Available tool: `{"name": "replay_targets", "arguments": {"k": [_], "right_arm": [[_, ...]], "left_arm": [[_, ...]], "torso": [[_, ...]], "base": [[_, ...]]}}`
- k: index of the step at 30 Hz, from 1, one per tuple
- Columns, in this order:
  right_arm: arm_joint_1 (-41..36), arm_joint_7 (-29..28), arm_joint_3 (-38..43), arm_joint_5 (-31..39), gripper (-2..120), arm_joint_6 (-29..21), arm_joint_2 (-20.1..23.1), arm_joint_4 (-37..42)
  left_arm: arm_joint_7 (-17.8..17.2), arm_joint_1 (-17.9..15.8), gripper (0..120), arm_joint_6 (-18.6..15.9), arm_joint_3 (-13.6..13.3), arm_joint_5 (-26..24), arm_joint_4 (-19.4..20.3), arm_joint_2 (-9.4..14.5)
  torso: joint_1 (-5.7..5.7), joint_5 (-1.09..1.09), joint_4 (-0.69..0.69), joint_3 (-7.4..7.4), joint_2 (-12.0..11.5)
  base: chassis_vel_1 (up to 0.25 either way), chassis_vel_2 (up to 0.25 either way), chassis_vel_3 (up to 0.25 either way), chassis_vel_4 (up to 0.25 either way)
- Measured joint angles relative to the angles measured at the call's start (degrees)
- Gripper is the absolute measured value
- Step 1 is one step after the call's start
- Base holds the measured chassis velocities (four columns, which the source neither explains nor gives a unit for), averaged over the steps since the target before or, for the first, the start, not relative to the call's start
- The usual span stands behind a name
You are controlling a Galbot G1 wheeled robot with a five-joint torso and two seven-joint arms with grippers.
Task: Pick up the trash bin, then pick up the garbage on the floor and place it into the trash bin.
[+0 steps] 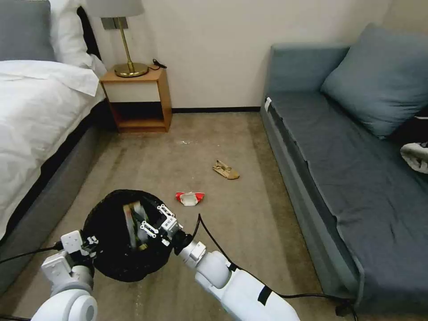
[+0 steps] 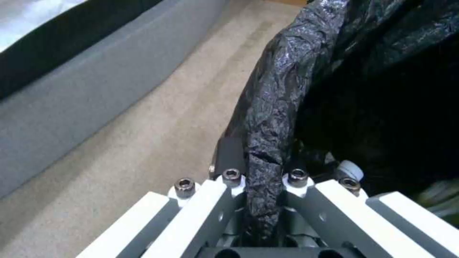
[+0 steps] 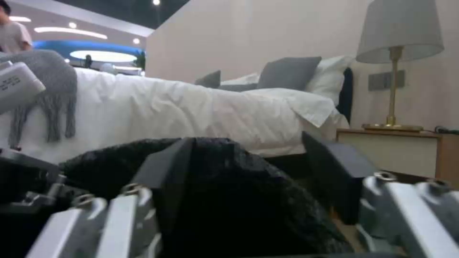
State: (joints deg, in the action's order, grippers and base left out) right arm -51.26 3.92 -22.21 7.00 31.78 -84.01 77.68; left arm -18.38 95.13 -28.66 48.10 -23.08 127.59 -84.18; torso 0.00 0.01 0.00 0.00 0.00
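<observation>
Two litter items are on the carpet ahead of you: the red-white packet [image 1: 190, 198] just beyond the trash bin [image 1: 111, 263], and the tan paper piece [image 1: 226, 170] farther out toward the sofa [image 1: 356, 178]. Something striped, just let go by the right claw, is falling into the bin; too dark to say what.

The left claw [image 2: 264, 186] is clamped on the bin's bag-lined rim at the near-left side and holds the bin between the bed [image 1: 40, 111] and the sofa. The right claw [image 1: 157, 221] is over the bin mouth at its right side, jaws spread, gripping nothing.

Risks as I judge them:
- You're gripping mostly the bag [image 2: 272, 107] folded over the rim. If the plastic slides under load, the bin tips or drops.
- The right arm's cable [image 1: 214, 243] loops near the rim; a fast swing toward the packet could snag it.
- The packet lies flat on the carpet, so a shallow pinch may skid off.
</observation>
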Motion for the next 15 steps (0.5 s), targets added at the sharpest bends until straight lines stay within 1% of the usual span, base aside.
{"name": "replay_targets", "arguments": {"k": [1, 2, 3, 4, 5, 6, 7, 8, 9, 10, 11, 13, 14, 15], "right_arm": [[0.0, 0.0, 0.1, 0.0, 68, 0.0, 0.1, 0.1], [-0.1, 0.1, 0.5, -0.2, 76, -0.2, 0.4, 0.5], [-0.3, 0.0, 0.8, -0.3, 80, -0.5, 0.8, 1.0], [-0.3, 0.0, 0.8, -0.3, 80, -0.5, 0.8, 1.0], [-0.3, -0.4, 1.1, -0.3, 83, -0.8, 1.1, 1.4], [-0.6, -1.6, 1.7, -0.2, 89, -1.6, 1.8, 2.3], [-0.6, -1.6, 1.7, -0.2, 89, -1.6, 1.8, 2.3], [-0.9, -3.6, 2.3, -0.2, 96, -2.7, 2.6, 3.3], [-1.3, -6.0, 3.0, -0.2, 98, -3.6, 3.8, 4.2], [-1.4, -6.9, 3.2, -0.2, 99, -3.6, 4.2, 4.3], [-1.7, -9.4, 3.7, -0.4, 100, -2.9, 5.5, 4.4], [-1.9, -10.3, 4.2, -0.8, 100, -2.8, 6.3, 4.4], [-3.2, -10.8, 6.2, -2.0, 100, -3.0, 8.6, 4.7], [-4.1, -10.9, 7.7, -2.9, 100, -2.6, 9.8, 4.6]], "left_arm": [[0.0, 0.0, 2, 0.0, 0.0, 0.0, 0.0, 0.0], [0.0, 0.0, 2, 0.1, 0.1, 0.0, 0.1, 0.1], [0.0, 0.1, 2, 0.1, 0.2, 0.0, 0.1, 0.2], [0.0, 0.1, 2, 0.1, 0.2, 0.0, 0.1, 0.2], [0.0, 0.0, 2, 0.1, 0.4, 0.0, 0.1, 0.3], [0.0, 0.0, 2, 0.1, 0.7, 0.0, 0.1, 0.5], [0.0, 0.0, 2, 0.1, 0.7, 0.0, 0.1, 0.5], [0.0, -0.2, 2, 0.2, 1.0, 0.0, 0.1, 0.7], [0.0, -0.4, 2, 0.5, 1.3, 0.0, 0.0, 1.1], [0.0, -0.5, 2, 0.6, 1.4, 0.0, -0.1, 1.2], [0.0, -0.7, 2, 0.8, 1.6, 0.1, -0.3, 1.5], [0.0, -0.8, 2, 0.9, 1.7, 0.1, -0.4, 1.6], [-0.2, -1.2, 2, 1.2, 1.8, 0.3, -0.9, 2.0], [-0.3, -1.4, 2, 1.5, 1.9, 0.6, -1.5, 2.3]], "torso": [[0.00, 0.00, 0.00, 0.00, 0.0], [0.00, 0.00, 0.00, 0.00, 0.0], [0.00, 0.00, 0.00, 0.00, 0.0], [0.00, 0.00, 0.00, 0.00, 0.0], [0.00, 0.00, 0.00, 0.00, 0.0], [0.00, 0.00, 0.01, 0.00, 0.0], [0.00, 0.00, 0.01, 0.00, 0.0], [0.00, 0.00, 0.01, 0.00, 0.0], [0.00, 0.00, 0.00, 0.00, 0.0], [0.00, 0.01, 0.00, 0.00, 0.0], [0.00, 0.01, 0.00, 0.00, 0.0], [0.00, 0.01, 0.01, 0.00, 0.0], [0.00, 0.00, 0.01, 0.00, 0.0], [0.00, 0.00, -0.01, 0.00, 0.0]], "base": [[0.000, 0.000, 0.000, 0.000], [0.000, 0.000, 0.000, 0.000], [0.000, 0.000, 0.000, 0.000], [0.000, 0.000, 0.000, 0.000], [0.000, 0.000, 0.000, 0.000], [0.000, 0.000, 0.000, 0.000], [0.000, 0.000, 0.000, 0.000], [0.000, 0.000, 0.000, 0.000], [0.000, 0.000, 0.000, 0.000], [0.000, 0.000, 0.000, 0.000], [0.000, 0.000, 0.000, 0.000], [0.000, 0.000, 0.000, 0.000], [0.000, 0.000, 0.000, 0.000], [0.000, 0.000, 0.000, 0.000]]}}
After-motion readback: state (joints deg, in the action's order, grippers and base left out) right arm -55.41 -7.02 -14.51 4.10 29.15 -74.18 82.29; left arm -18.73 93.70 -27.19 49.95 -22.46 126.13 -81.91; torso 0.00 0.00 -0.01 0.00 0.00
